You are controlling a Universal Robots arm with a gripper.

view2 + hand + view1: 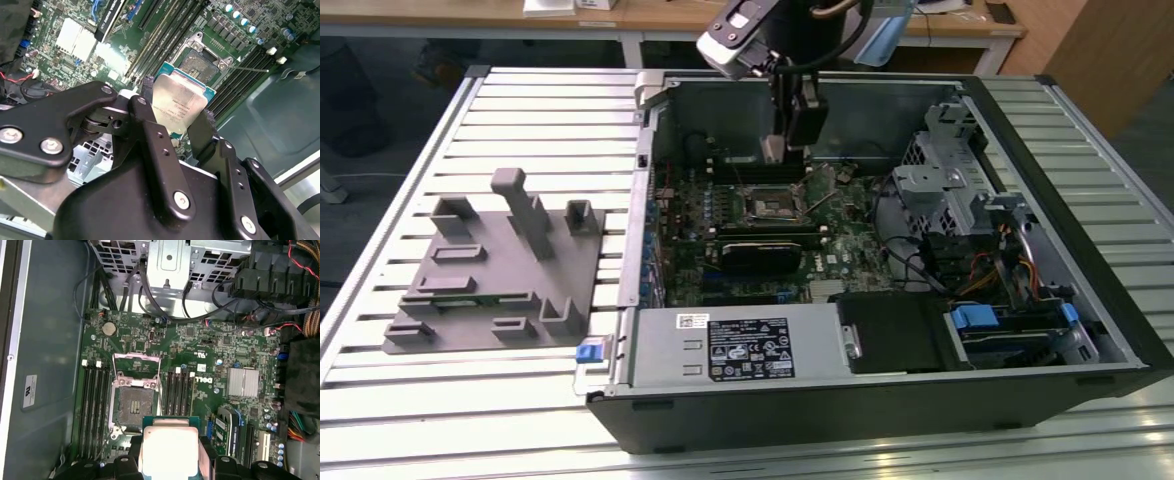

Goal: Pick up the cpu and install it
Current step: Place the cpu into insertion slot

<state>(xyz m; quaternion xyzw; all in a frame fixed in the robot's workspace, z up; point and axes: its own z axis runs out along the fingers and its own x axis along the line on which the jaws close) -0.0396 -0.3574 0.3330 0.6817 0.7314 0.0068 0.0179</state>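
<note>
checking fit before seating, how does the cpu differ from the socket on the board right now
The cpu is off the board, gripped by its edges in the end effector; the socket sits fixed on the motherboard, empty. The cpu shows a pale silvery metal top; the socket is a dark recess in a metal frame. Both are square and look similar in footprint.

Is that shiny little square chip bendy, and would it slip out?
Probably stiff: the cpu looks like a flat metal-topped plate. Its smooth top may be slippery, yet the gripper pinches its edges. Likely light, being thin.
</note>
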